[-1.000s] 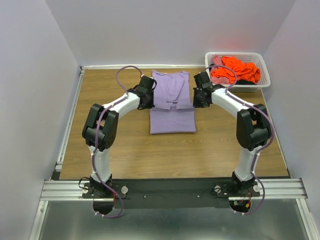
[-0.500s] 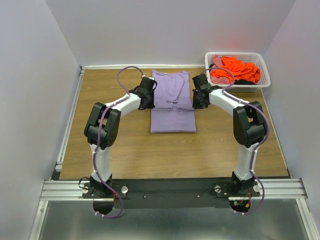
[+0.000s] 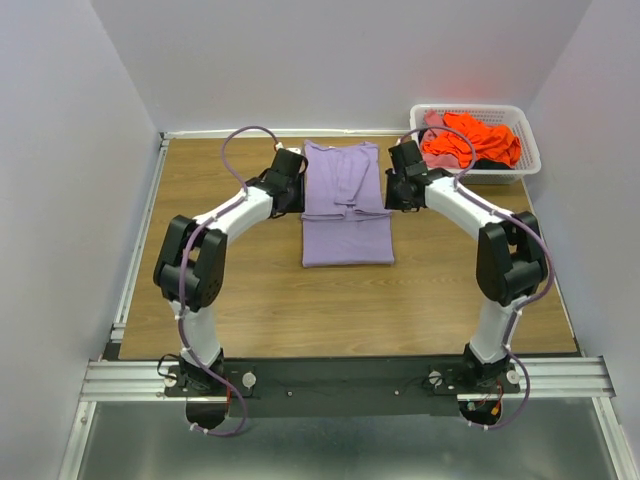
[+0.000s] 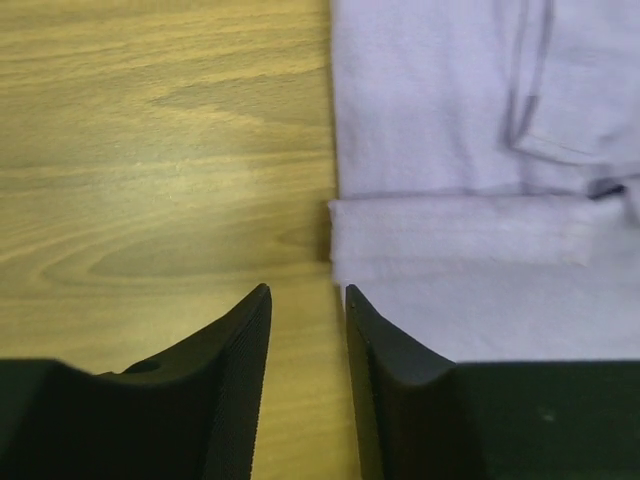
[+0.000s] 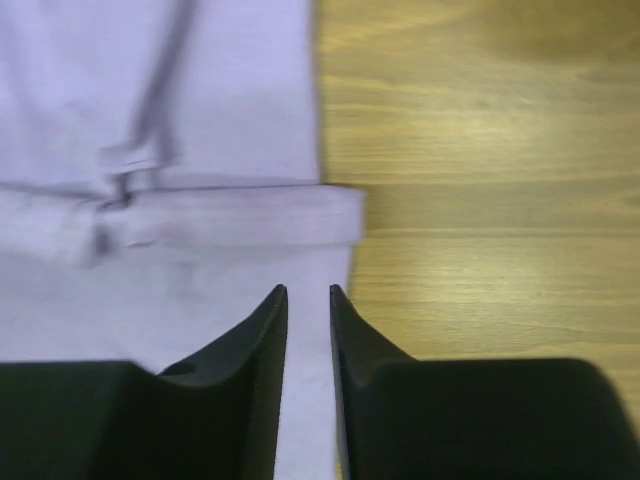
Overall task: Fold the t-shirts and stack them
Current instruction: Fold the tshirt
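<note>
Folding is mid-way on the big lavender-purple cotton t-shirt (image 3: 345,215). It's lying flat on the wooden counter (image 3: 250,300), in the middle and up toward the far edge. It looks like the sleeves are already tucked in, and there's a crosswise fold running over the middle, so the near half reads as a doubled layer.

The left gripper (image 4: 305,295) sits right at the shirt's left edge by that fold, jaws parted with nothing between them, only wood and the cloth edge showing through the gap. The right gripper (image 5: 308,292) mirrors it on the right edge: jaws a bit apart over the fabric, not pinching anything.

My guess is this fold is done and the next move is a fresh grab. Both grippers would need to pinch the edges at matching spots and carry them over evenly, or the stack-ready rectangle goes crooked.

The bright orange t-shirt (image 3: 485,138) and the pink one (image 3: 433,125) are still bunched up in the white plastic lattice basket (image 3: 527,140) at the far right corner, so plenty left.

No brand, print or label I can read anywhere.
</note>
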Robot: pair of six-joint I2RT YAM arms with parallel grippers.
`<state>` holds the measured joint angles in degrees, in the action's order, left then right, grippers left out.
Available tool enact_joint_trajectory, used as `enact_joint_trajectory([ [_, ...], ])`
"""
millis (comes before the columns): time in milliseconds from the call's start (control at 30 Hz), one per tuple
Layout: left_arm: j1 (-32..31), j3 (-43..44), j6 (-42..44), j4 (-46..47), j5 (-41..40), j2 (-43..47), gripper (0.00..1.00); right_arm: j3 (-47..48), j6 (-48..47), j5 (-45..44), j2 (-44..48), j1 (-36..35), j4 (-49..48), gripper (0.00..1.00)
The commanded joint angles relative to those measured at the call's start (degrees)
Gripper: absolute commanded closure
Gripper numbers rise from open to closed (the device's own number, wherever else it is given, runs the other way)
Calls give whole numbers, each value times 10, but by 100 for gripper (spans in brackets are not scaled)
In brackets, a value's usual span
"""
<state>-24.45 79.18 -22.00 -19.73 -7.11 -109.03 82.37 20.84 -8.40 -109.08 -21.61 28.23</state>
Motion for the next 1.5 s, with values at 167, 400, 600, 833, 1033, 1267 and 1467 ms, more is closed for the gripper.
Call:
enact_joint_trajectory([
  [167, -87, -61, -39, 15, 48, 58, 78, -12, 25, 133, -3, -50, -68, 81],
  [400, -118, -88, -46, 34, 61, 10, 83, -10, 42, 184, -58, -63, -116, 87],
  [600, -126, -124, -45, 52, 63, -20, 83, -5, 52, 200, -99, -66, -149, 89],
  [833, -128, -144, -38, 53, 85, -40, 90, 42, 24, 128, -145, -65, -149, 89],
  [1033, -133, -186, -39, 58, 82, -13, 90, 162, -12, 59, -198, -38, -150, 89],
  [1267, -135, -233, -42, 58, 81, 31, 90, 209, -45, 120, -184, -22, -152, 87],
  [1467, -135, -257, -54, 56, 51, 105, 88, 44, -27, 173, -63, -20, -187, 87],
])
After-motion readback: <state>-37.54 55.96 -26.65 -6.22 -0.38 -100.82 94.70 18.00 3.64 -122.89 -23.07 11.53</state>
